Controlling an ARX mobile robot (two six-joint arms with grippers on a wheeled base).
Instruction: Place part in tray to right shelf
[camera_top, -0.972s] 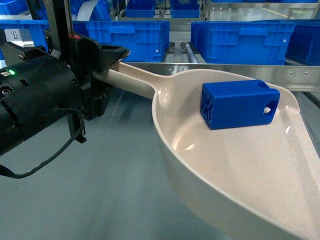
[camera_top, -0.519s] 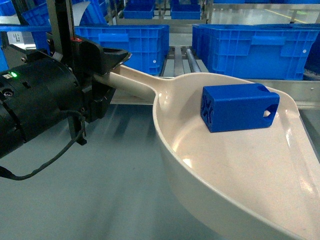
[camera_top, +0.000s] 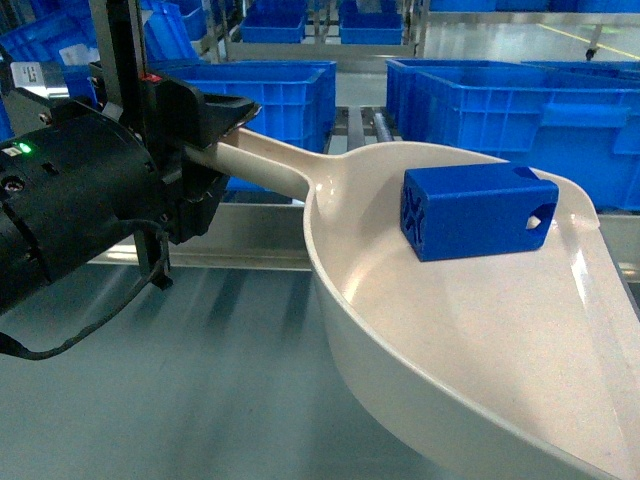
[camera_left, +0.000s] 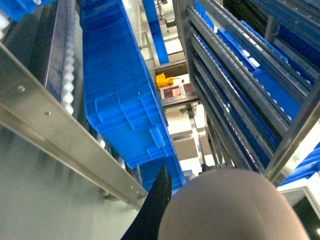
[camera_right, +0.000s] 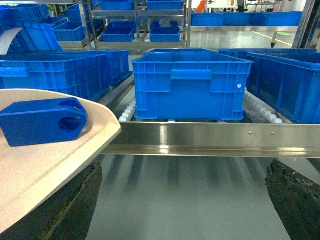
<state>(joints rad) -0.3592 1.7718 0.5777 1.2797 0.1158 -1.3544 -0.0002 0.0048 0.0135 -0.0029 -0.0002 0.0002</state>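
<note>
The cream tray (camera_top: 470, 350) fills the right of the head view, held in the air by its long handle. My left gripper (camera_top: 218, 148) is shut on that handle. The blue part (camera_top: 478, 212) lies on its side in the tray's bowl, near the back wall. In the left wrist view one black finger (camera_left: 156, 207) lies against the tray's beige surface (camera_left: 230, 205). My right gripper (camera_right: 182, 205) is open with nothing between its fingers. The tray (camera_right: 45, 160) with the part (camera_right: 42, 120) is at its left. The right shelf's steel front rail (camera_right: 210, 138) runs just ahead.
Large blue crates (camera_top: 505, 105) (camera_top: 270, 85) sit on the shelf's roller tracks behind the rail (camera_top: 240, 240). One crate (camera_right: 190, 82) stands straight ahead of my right gripper, with others beside it (camera_right: 285, 85). More racks with blue crates (camera_left: 125, 100) stand further back.
The shelf's rail and crates have slid lower and closer in the head view. The tray, the part and my left gripper keep the same place in that view.
</note>
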